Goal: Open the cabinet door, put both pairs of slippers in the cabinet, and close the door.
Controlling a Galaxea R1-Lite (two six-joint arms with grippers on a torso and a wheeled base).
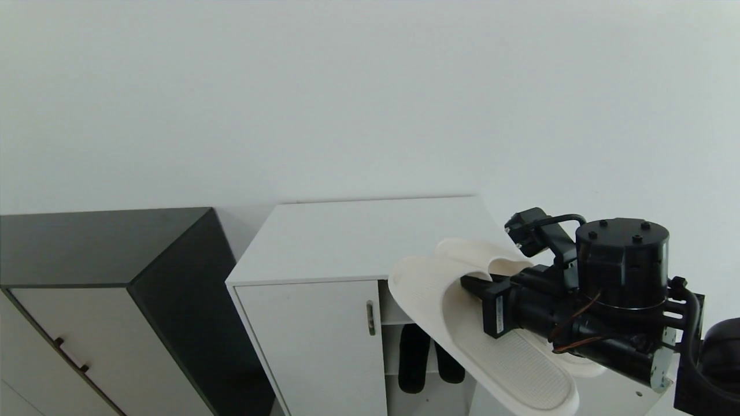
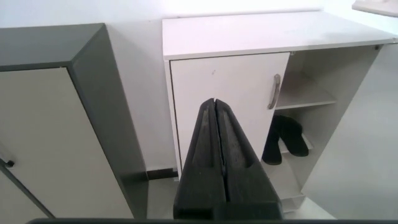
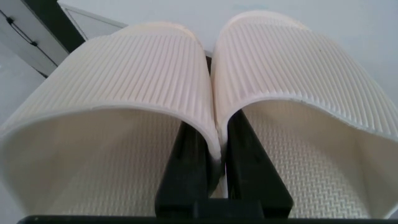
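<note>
My right gripper point(image 1: 471, 284) is shut on a pair of white slippers point(image 1: 457, 300), pinching the two inner edges together point(image 3: 214, 134). It holds them in the air in front of the white cabinet's point(image 1: 358, 242) open right half. A pair of black slippers point(image 1: 415, 358) stands on a lower shelf inside that cabinet point(image 2: 283, 140). The cabinet's left door point(image 1: 315, 346) is shut, and its right door point(image 2: 348, 155) is swung open. My left gripper point(image 2: 216, 109) is shut on nothing, pointing at the cabinet from a distance.
A dark cabinet with pale doors stands left of the white cabinet, with a narrow gap between them. A plain white wall rises behind both. The white cabinet's upper shelf point(image 2: 305, 93) holds nothing.
</note>
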